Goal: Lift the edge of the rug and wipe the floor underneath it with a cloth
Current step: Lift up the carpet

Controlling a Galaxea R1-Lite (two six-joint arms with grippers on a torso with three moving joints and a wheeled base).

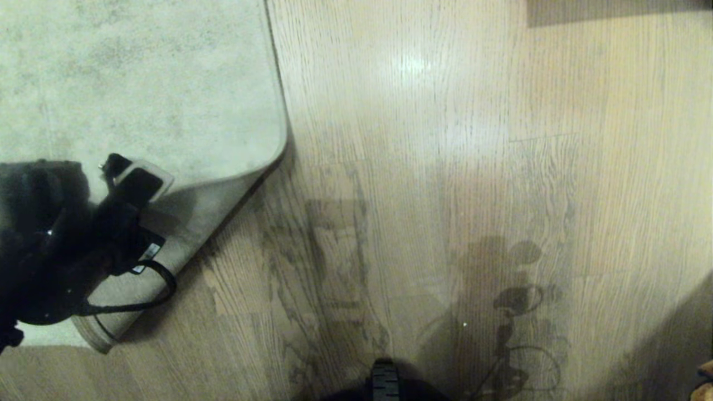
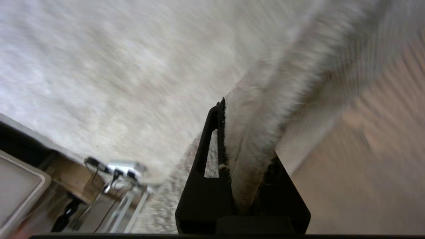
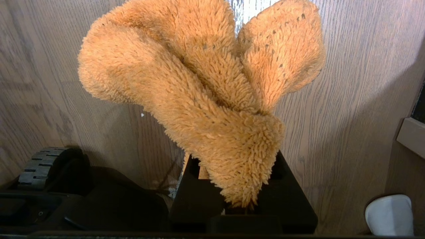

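The pale mottled rug [image 1: 139,83] fills the upper left of the head view. Its near rug edge [image 1: 189,220] is lifted and folded back, showing the beige backing. My left gripper [image 1: 131,181] is shut on that edge, off the floor [image 1: 445,167]. In the left wrist view the pile of the rug edge [image 2: 259,109] runs down between the black fingers [image 2: 209,142] of the left gripper [image 2: 245,132]. In the right wrist view my right gripper [image 3: 237,166] is shut on the fluffy orange cloth [image 3: 199,99], which hangs above the floor [image 3: 348,99]. The right gripper is outside the head view.
My own dark base [image 1: 384,381] shows at the bottom middle of the head view, and again in the right wrist view as the base [image 3: 83,199]. A white object [image 3: 390,214] and a pale ledge [image 3: 411,136] lie beside it. A metal frame [image 2: 123,172] stands past the rug.
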